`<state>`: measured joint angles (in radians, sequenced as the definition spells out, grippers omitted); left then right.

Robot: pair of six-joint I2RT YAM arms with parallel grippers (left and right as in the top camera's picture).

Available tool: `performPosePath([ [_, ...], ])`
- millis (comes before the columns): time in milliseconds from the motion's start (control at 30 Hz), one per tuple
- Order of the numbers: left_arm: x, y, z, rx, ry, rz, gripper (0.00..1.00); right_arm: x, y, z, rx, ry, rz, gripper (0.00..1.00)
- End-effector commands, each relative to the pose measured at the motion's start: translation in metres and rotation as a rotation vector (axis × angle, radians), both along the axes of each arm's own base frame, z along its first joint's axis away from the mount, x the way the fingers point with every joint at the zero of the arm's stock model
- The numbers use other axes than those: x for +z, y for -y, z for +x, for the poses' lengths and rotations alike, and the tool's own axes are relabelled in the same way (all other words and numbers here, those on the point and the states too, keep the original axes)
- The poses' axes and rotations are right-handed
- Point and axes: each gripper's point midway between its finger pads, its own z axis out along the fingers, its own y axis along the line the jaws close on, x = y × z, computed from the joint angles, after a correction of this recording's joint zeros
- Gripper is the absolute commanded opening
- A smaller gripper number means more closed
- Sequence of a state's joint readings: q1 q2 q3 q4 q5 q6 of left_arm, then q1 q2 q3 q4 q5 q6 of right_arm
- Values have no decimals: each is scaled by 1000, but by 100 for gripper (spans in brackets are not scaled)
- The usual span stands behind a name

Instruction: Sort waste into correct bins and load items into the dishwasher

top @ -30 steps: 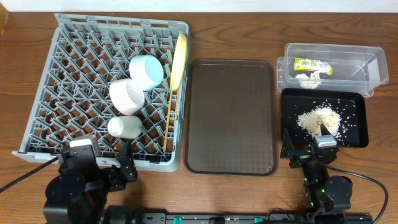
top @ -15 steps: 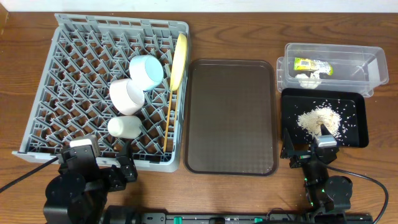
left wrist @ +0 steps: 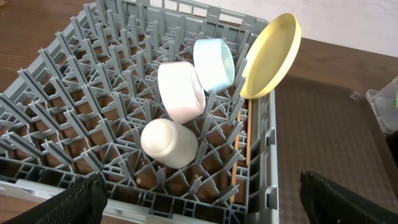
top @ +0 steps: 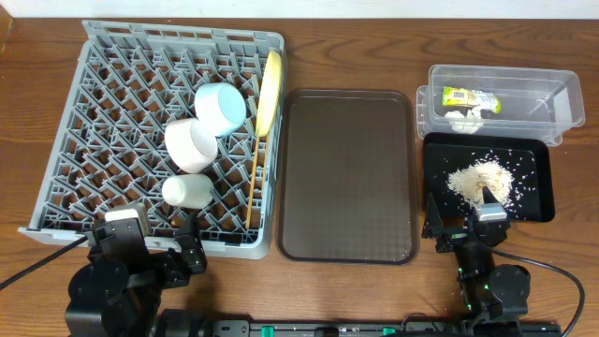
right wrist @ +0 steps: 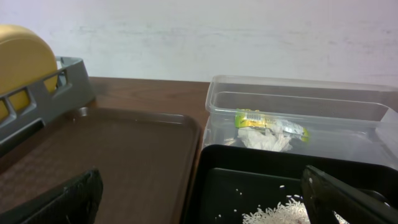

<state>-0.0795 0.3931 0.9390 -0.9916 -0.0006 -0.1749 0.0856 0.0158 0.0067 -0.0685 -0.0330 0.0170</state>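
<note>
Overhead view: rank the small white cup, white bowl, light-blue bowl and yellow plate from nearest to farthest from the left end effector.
1. small white cup, at the near end of the dish rack, just ahead of the left end effector.
2. white bowl, behind the cup, mid-rack.
3. light-blue bowl, farther back and to the right.
4. yellow plate, standing on edge at the rack's right rim.

Grey latticed rack [top: 112, 103], yellow plate [top: 270, 89], light-blue bowl [top: 222, 107], dark-brown tray [top: 348, 178], black tray [top: 538, 192] flecked with whitish rice [top: 479, 178].

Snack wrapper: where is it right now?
Overhead, the snack wrapper lies inside the clear tub at far right, beside the crumpled tissue; the black tray sits just below them.
</note>
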Motion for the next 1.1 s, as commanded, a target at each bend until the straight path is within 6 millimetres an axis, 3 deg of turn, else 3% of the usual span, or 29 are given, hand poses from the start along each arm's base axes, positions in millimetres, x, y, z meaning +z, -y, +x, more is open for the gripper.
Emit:
performPosePath([
  [0, -5, -3, -2, 1, 0, 29, 99, -1, -2, 0, 7, -1, -7, 99],
  [400, -85, 7, 53, -23, 226, -6, 99, -1, -2, 0, 7, -1, -7, 99],
  [567, -88, 8, 71, -22, 397, -17, 99, -1, -2, 0, 7, -1, -7, 99],
  [800, -79, 9, 81, -29, 586, 4, 99, -1, -2, 0, 7, -1, -7, 99],
  [933, -83, 10, 81, -56, 576, 100, 99, -1, -2, 0, 7, -1, -7, 99],
  [1067, -109, 10, 79, -62, 471, 102, 99, -1, -2, 0, 7, -1, -7, 99],
])
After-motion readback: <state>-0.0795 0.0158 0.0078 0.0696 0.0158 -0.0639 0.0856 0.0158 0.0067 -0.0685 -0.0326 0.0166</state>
